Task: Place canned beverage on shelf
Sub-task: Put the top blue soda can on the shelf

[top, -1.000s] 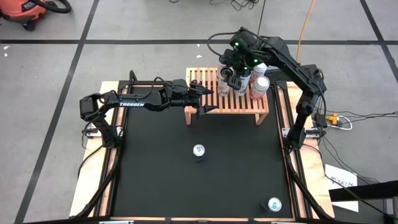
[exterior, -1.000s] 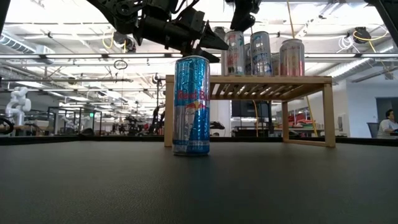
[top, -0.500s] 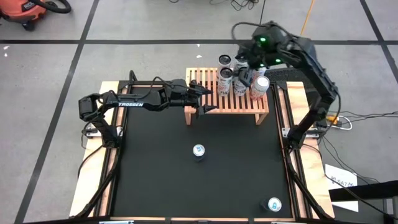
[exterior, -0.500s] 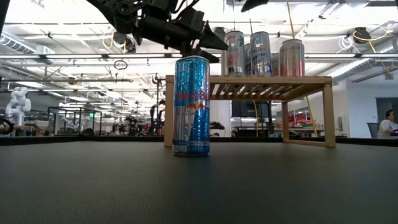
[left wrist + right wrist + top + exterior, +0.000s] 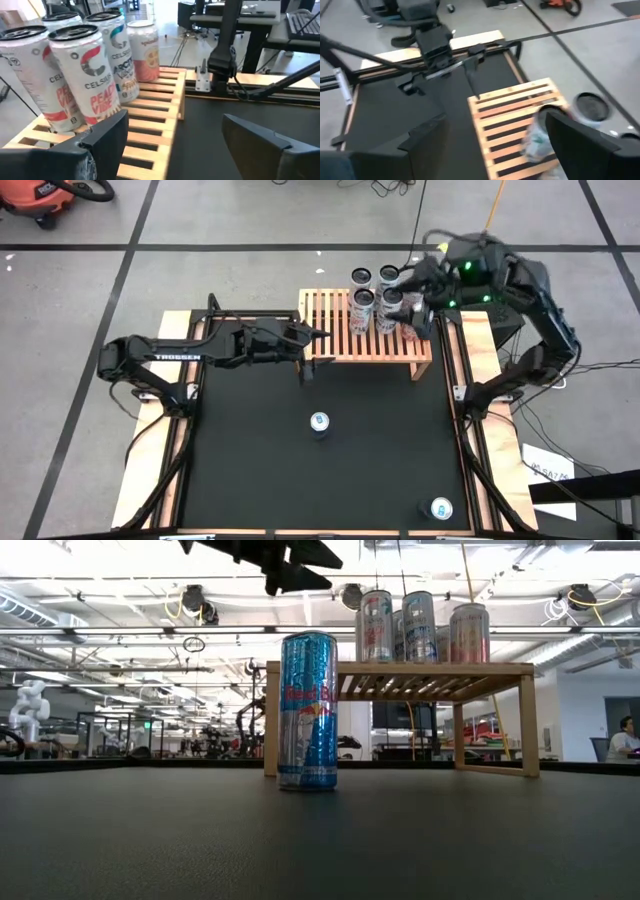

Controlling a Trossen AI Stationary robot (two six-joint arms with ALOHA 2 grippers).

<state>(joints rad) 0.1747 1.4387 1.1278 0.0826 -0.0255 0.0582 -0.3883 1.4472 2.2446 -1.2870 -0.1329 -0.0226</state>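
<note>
High view: a black tabletop (image 5: 250, 460) is seen from above, with the wooden shelf (image 5: 335, 340) at its far edge. Four cans (image 5: 362, 308) stand upright on the shelf's right half, and a fifth is partly hidden by the right arm. One blue can (image 5: 319, 423) stands mid-tabletop; another can (image 5: 440, 508) stands near the front right corner.
Left hand (image 5: 318, 348): held at the shelf's left end, fingers spread, nothing gripped.
Right hand (image 5: 420, 292): held over the shelf's right end, beside the cans.
Low view: the blue can (image 5: 308, 710) stands in front of the shelf (image 5: 400, 675); cans are lined up on top.
Left wrist view: the fingers are spread and empty; the shelf's cans (image 5: 87, 75) are close by.
Right wrist view: the fingers are spread and empty above the shelf (image 5: 517, 115).
</note>
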